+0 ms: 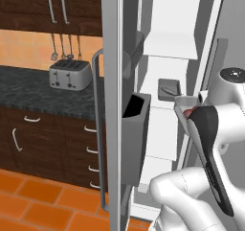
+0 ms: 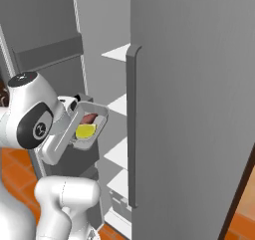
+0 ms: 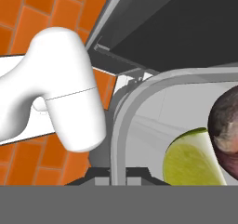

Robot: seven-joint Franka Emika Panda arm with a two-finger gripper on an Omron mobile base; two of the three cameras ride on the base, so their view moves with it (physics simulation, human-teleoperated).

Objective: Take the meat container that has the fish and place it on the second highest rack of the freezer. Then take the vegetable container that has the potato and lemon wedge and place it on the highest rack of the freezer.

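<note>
1. Veg tray [image 2: 89, 124] w/ potato [image 2: 89, 118] + lemon [image 2: 85, 131] is held up at the open freezer [image 1: 167, 81], near mid shelves.
2. Gripper [image 2: 74, 127] looks clamped on the tray rim [image 3: 122, 125]; fingertips hidden, so prob. not certain.
3. Fish tray [image 1: 168, 89] already sits on a shelf.
4. Tray: stiff, light, shallow. Contents loose, round, will roll, so keep level.
5. Edge grip = off-centre load; may sag or slip.

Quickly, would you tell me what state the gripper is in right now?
Gripper: shut on the vegetable container with the potato and lemon wedge, held up beside the open freezer.
</note>
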